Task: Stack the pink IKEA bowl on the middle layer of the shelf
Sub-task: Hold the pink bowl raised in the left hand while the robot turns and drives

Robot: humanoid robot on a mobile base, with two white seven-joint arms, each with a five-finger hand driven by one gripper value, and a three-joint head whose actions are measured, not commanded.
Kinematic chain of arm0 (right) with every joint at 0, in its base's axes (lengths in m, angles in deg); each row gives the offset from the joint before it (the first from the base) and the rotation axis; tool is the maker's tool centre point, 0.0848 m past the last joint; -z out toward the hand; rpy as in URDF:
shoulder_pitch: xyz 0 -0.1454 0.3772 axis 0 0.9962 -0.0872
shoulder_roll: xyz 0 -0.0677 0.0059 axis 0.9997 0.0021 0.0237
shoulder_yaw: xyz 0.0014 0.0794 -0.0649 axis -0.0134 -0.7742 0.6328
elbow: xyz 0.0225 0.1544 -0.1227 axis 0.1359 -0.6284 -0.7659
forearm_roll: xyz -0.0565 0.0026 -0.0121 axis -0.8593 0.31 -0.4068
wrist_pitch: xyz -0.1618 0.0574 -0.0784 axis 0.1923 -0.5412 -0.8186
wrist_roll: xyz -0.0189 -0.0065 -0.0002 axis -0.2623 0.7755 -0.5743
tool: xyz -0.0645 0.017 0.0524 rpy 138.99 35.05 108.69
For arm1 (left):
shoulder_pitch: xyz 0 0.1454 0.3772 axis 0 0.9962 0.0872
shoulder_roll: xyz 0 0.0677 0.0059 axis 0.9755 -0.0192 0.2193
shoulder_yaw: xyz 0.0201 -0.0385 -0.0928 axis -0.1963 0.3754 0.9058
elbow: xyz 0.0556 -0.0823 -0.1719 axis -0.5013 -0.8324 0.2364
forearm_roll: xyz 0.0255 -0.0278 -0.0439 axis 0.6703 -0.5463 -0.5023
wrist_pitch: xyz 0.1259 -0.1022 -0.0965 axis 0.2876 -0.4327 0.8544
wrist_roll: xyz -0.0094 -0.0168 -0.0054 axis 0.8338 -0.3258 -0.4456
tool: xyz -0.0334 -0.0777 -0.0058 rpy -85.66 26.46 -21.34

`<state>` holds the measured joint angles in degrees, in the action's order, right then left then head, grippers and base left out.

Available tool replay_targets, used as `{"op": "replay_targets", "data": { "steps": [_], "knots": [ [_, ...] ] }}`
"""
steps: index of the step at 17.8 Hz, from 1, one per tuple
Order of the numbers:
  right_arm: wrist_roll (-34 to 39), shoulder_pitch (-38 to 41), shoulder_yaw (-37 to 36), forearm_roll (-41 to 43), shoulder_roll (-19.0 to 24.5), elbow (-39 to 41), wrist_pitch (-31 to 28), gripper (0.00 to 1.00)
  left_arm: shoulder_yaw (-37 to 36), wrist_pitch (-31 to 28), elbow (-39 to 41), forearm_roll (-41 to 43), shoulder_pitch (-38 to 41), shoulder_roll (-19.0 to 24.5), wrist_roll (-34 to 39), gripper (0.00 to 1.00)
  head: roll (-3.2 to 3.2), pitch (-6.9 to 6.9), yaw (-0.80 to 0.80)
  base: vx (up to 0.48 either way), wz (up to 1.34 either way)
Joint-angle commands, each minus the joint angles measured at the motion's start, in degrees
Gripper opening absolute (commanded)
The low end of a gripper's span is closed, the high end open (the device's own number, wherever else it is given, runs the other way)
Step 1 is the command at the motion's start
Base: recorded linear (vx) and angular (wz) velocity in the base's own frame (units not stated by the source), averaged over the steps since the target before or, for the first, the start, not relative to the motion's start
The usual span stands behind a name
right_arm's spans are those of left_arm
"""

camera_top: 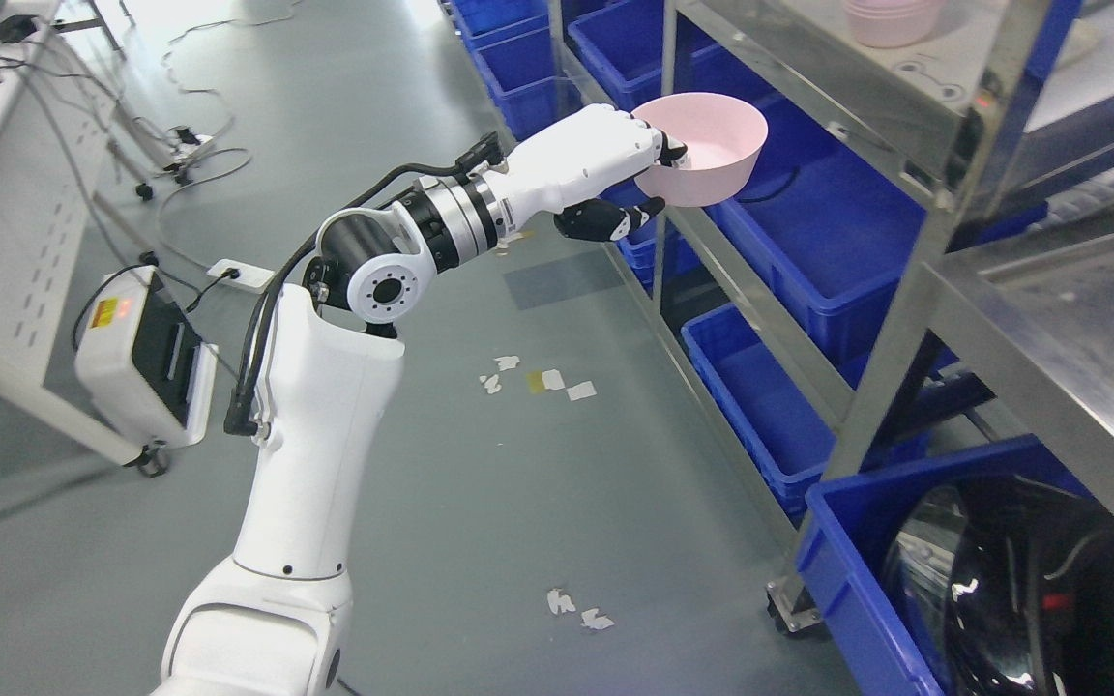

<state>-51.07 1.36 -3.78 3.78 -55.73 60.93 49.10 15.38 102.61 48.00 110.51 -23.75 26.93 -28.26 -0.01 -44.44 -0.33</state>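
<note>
While gripped at its rim, pink bowl (707,145) right of left hand (605,179) (fingers clamped on it).

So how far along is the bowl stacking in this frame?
Done: the left hand has grasped the pink bowl by its rim and lifted it up beside the shelf. In hand: holding it beside the shelf. Left: setting it onto the pink bowls already there, then letting go.
</note>
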Motion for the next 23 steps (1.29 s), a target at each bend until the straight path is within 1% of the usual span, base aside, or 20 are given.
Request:
{"op": "replay_targets", "data": {
  "steps": [1,6,12,23],
  "knots": [
    [0.1,1.2,0.0,0.0,-1.0,1.0,0.0,1.0,1.1,-0.3,1.2,0.1,0.4,1.0,0.0,0.06,0.0,0.0,0.0,0.03,0.66],
    [0.1,1.2,0.0,0.0,-1.0,1.0,0.0,1.0,2.8,-0.2,1.4,0.0,1.9,1.0,0.0,0.06,0.0,0.0,0.0,0.045,0.73],
    [0.1,1.2,0.0,0.0,-1.0,1.0,0.0,1.0,2.1,-0.1,1.4,0.0,2.2,1.0,0.1,0.06,0.0,0.0,0.0,0.061,0.56],
    [0.1,1.2,0.0,0.0,-1.0,1.0,0.0,1.0,2.1,1.5,2.5,-0.1,4.0,1.0,0.2,0.06,0.0,-0.01,0.0,0.027,0.04]
  ]
}}
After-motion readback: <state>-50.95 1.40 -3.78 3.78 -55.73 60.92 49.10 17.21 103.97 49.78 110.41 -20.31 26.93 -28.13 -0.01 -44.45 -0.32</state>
